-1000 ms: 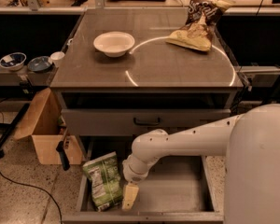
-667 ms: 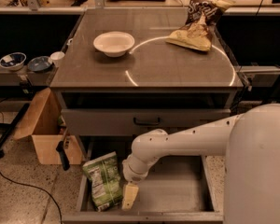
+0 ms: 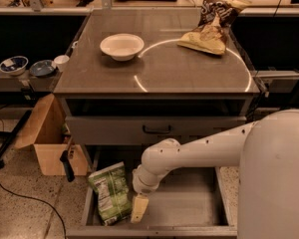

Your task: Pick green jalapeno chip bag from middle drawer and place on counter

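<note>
The green jalapeno chip bag [image 3: 108, 192] lies flat in the left part of the open middle drawer [image 3: 189, 208], its white label panel facing up. My gripper [image 3: 138, 209] hangs down inside the drawer just right of the bag's lower edge, close beside it. The white arm reaches in from the right and hides part of the drawer floor. The counter [image 3: 189, 63] with its thin white circle line is above.
On the counter stand a white bowl [image 3: 121, 46] and a brown-and-tan chip bag [image 3: 212, 22]. A grey drawer front with a black handle [image 3: 157, 130] is above the open drawer. A cardboard box [image 3: 49, 143] stands on the floor at left.
</note>
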Controlling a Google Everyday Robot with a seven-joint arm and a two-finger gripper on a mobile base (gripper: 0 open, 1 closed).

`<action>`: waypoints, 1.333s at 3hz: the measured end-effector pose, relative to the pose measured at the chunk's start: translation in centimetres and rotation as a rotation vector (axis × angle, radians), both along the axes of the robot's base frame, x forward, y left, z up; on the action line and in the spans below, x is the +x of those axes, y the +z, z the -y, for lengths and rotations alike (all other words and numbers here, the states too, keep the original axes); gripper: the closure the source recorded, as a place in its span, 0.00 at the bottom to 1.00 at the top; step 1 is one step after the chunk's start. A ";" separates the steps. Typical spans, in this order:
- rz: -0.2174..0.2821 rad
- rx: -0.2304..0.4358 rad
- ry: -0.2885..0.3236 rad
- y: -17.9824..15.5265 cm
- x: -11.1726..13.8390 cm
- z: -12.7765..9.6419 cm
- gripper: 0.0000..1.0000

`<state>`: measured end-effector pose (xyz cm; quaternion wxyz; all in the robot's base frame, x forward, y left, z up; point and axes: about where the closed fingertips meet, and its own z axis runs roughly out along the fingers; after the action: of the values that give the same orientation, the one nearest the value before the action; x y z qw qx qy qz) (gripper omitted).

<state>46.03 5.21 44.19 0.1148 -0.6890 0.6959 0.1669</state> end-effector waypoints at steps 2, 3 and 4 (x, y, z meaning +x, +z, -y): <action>0.008 0.025 0.056 -2.9 3.4 -2.9 0.00; -0.021 0.048 0.062 -6.2 6.0 -4.2 0.00; -0.021 0.048 0.062 -6.2 6.0 -4.2 0.00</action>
<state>52.04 9.43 38.04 0.1188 -0.7055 0.6712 0.1941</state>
